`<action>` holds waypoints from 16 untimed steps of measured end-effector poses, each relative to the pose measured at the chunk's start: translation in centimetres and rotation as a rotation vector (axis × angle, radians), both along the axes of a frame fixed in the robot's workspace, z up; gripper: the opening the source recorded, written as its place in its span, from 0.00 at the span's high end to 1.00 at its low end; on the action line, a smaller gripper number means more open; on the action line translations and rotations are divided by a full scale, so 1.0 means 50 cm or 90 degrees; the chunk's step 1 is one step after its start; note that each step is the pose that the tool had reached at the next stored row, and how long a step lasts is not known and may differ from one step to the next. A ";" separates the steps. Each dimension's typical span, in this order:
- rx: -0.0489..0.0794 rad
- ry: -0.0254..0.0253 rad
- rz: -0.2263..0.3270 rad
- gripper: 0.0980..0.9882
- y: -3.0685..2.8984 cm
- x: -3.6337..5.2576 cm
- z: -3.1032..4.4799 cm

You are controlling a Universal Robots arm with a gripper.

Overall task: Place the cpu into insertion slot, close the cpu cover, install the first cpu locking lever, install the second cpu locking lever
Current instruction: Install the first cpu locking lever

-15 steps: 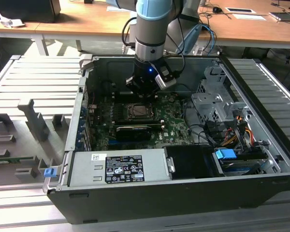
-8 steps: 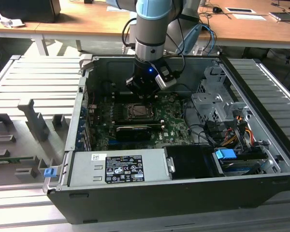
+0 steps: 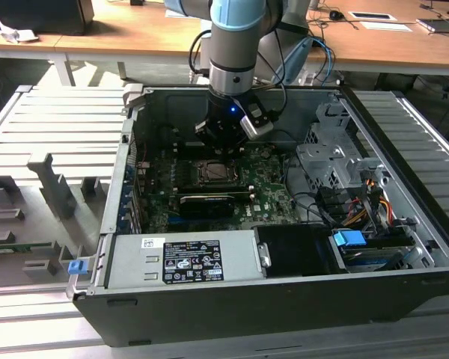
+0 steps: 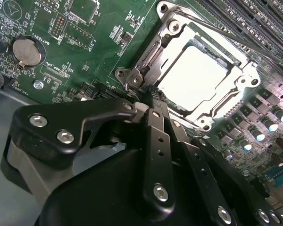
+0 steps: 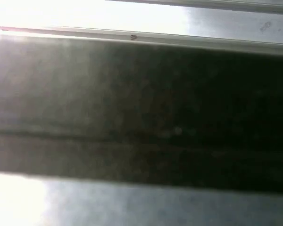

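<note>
The open computer case [image 3: 284,299] lies on its side on a ribbed grey metal bench [image 3: 52,142], with wooden desks [image 3: 135,37] behind it. Inside, the green circuit board [image 3: 269,187] carries a long black card [image 3: 206,200] and, just beyond it, the insertion slot [image 3: 215,172]. A grey power supply box [image 3: 187,258] fills the near side of the case; a metal drive cage [image 3: 329,161] and coloured cables [image 3: 367,198] sit at the exterior view's right.

The arm [image 3: 236,37] reaches straight down into the case, and the gripper [image 3: 224,134] hangs directly over the far edge of the slot.

In the second wrist view the cpu [image 4: 195,75] lies flat in the insertion slot [image 4: 146,59], its pale face showing through the window of the cpu cover [image 4: 238,77], which appears folded down over it. The gripper [image 4: 153,96] has its fingers pressed together, pinching nothing, with the tip at the cover's edge beside a corner screw [image 4: 134,80].

Judgement: placement and cover closing look done; the work stands at the locking levers. To do this well, the tip should bear on the thin lever wire alone, stay off the pale chip face, and push steadily so the wire does not spring free.

The first wrist view gives a blurred dark band between bright metal strips; nothing can be identified there.
</note>
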State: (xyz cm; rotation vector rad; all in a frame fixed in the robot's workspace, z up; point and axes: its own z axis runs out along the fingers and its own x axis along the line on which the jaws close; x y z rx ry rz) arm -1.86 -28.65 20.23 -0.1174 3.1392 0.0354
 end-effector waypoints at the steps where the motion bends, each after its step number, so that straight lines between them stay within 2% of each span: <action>1: 0.009 0.0000 0.000 0.99 0.000 0.000 0.000; 3: 0.029 -0.0004 0.000 0.99 0.001 0.001 -0.002; 5: 0.038 -0.0002 0.000 0.99 0.000 0.001 -0.001; 6: 0.040 -0.0001 0.000 0.99 0.000 0.001 0.000; 8: 0.040 -0.0002 0.000 0.99 0.000 0.001 0.023; 10: 0.039 0.0000 0.000 0.99 0.000 0.001 0.037; 16: 0.040 0.0000 0.000 0.99 -0.007 0.001 0.037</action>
